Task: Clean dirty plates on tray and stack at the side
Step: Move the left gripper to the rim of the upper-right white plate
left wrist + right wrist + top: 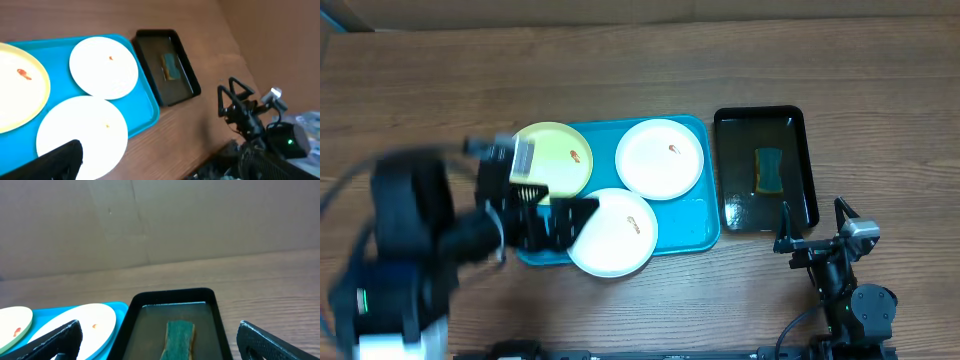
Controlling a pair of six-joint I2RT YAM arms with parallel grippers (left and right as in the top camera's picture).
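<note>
overhead: left gripper released, jaws wide, holding nothing, over the tray. front white plate just right of it, yellow-green plate just beyond. right gripper also released, well apart from both, sponge ahead of it. left arm nearer.

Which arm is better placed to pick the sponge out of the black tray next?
Right. The right gripper, open, sits at the near edge of the black tray, facing the sponge; the left gripper hangs over the blue tray, at its opposite end.
</note>
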